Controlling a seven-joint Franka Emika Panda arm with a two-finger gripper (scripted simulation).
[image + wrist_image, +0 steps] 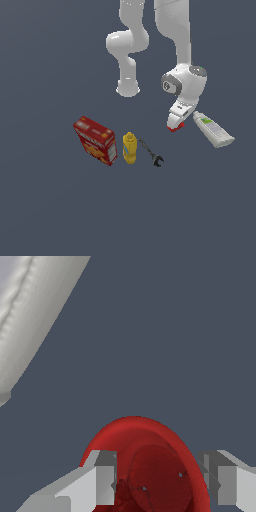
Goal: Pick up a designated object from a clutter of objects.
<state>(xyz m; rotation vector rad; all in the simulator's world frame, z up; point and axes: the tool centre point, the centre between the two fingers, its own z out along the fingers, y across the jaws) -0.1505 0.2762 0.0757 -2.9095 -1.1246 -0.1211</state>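
likely light, rigid and slick: small red cup (pixel 150 466), hollow and thin-walled, sitting between the spread fingers of the gripper (pixel 162 478), best pinched across its rim.

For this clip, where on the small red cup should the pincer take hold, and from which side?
On the rim wall of the red cup, coming from above. In the wrist view its open mouth faces the camera, and the pincer fingers straddle the cup, so closing across the rounded wall looks the likeliest hold. The white tube lies close beside it.
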